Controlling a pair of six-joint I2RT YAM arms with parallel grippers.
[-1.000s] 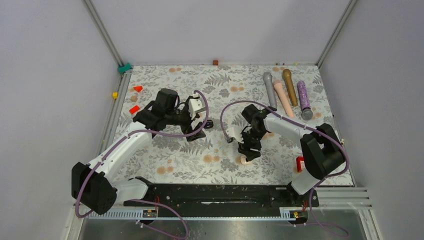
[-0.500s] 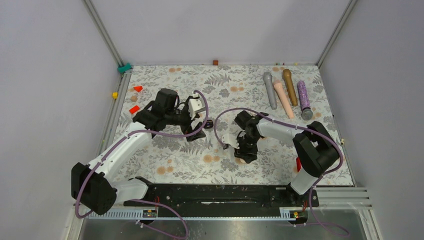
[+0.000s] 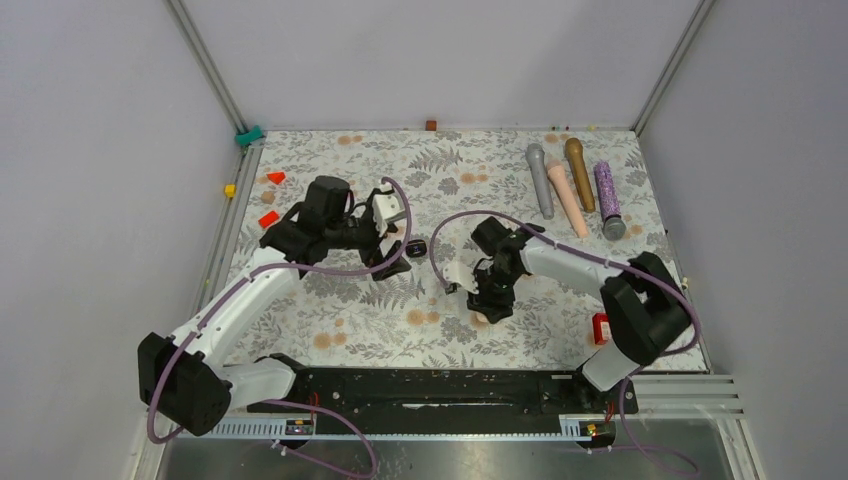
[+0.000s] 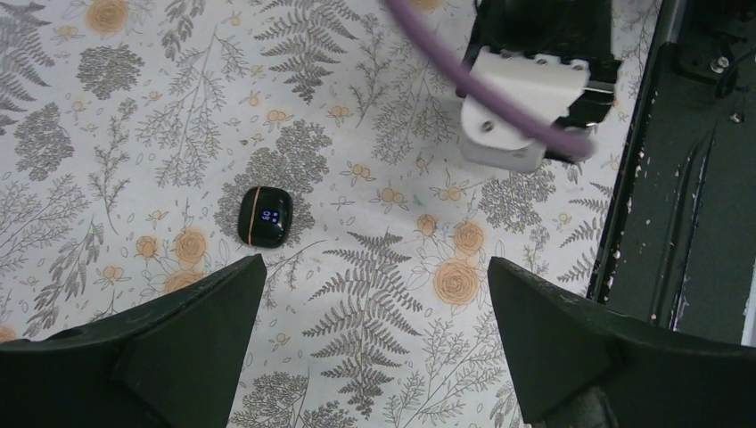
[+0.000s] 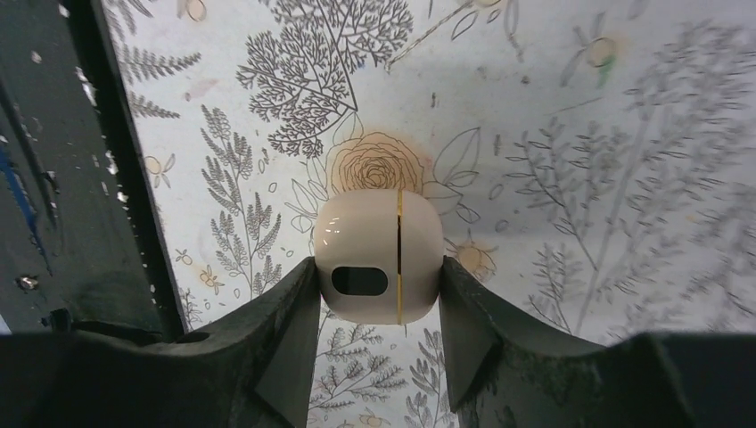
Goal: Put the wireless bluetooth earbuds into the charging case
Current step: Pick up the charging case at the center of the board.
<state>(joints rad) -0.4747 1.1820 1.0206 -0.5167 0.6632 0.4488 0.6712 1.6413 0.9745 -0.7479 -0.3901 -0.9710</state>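
The right gripper point(image 5: 377, 278) is narrowed onto the charging case point(image 5: 379, 227). In the right wrist cam both fingers touch its sides, so I call that a hold. I can't tell if the case is lifted or resting on the surface. It sits a bit right of centre on the floral surface point(image 3: 340, 335), toward the near edge. It looks closed to me: there's a gold seam across it and a small dark oval window on one half, no hollow showing.

The left gripper point(image 4: 376, 267) is spread wide w/ nothing in it, hovering over the middle of the surface. Just beyond one fingertip lies a small black pod point(image 4: 263, 217) w/ an orange seam and lit blue digits, apart from both fingers. I'm not sure what it is; prob. a 2nd case, not a bud.

The earbuds: I can't find them in any cam. They may be hidden or inside something.

My read on progress: early. The case is in hand, but the lid isn't open, no bud is picked and none is seated. Left to do: open the case, locate the buds, pick each one and seat both in the hollow.

Not involved are the four mic-like sticks point(image 3: 566, 196) by the far right corner and the red blocks point(image 3: 268, 218) near the left edge.
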